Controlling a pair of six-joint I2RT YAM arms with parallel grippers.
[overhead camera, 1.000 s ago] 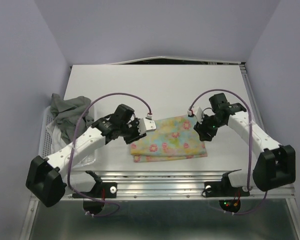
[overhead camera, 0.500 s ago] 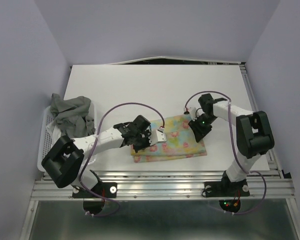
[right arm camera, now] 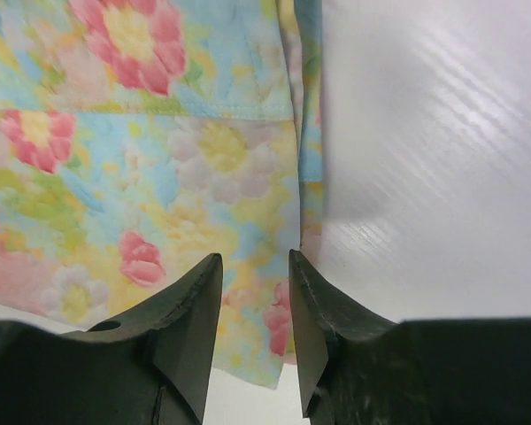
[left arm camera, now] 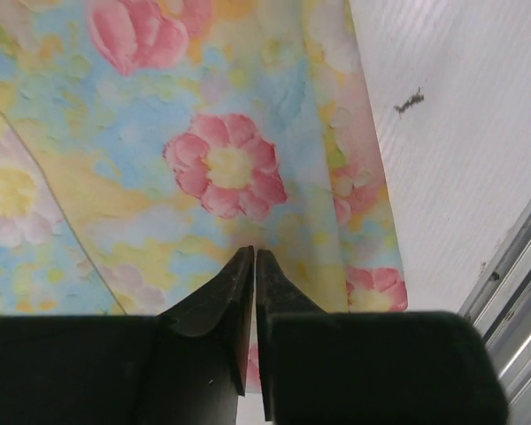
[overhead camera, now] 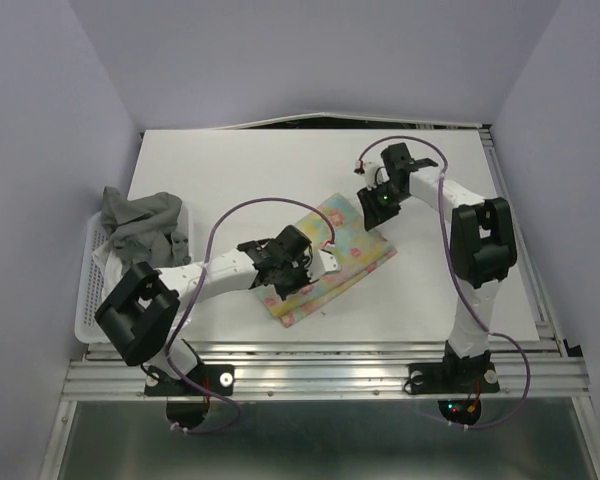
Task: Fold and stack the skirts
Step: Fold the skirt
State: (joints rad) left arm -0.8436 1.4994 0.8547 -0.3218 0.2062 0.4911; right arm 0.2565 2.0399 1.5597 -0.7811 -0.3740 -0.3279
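Note:
The floral skirt (overhead camera: 345, 262) lies folded and turned diagonally on the white table (overhead camera: 280, 170), its long side running from near left to far right. My left gripper (overhead camera: 298, 280) stands on its near-left part. In the left wrist view its jaws (left arm camera: 254, 252) are shut to a thin slit, over the flowered cloth (left arm camera: 221, 168). My right gripper (overhead camera: 373, 207) is at the skirt's far right corner. Its jaws (right arm camera: 255, 257) are open, and the cloth's edge (right arm camera: 159, 133) lies flat between the tips. The grey skirt (overhead camera: 140, 225) is heaped in the basket at the left.
A white slatted basket (overhead camera: 88, 300) hangs off the table's left edge. A metal rail (overhead camera: 330, 355) runs along the near edge. Purple walls close in the back and both sides. A dark speck (left arm camera: 409, 100) lies on the table beside the floral skirt.
The left jaws have closed above the floral skirt. The right gripper has swung away toward the back, and the skirt has turned from straight to diagonal with it.

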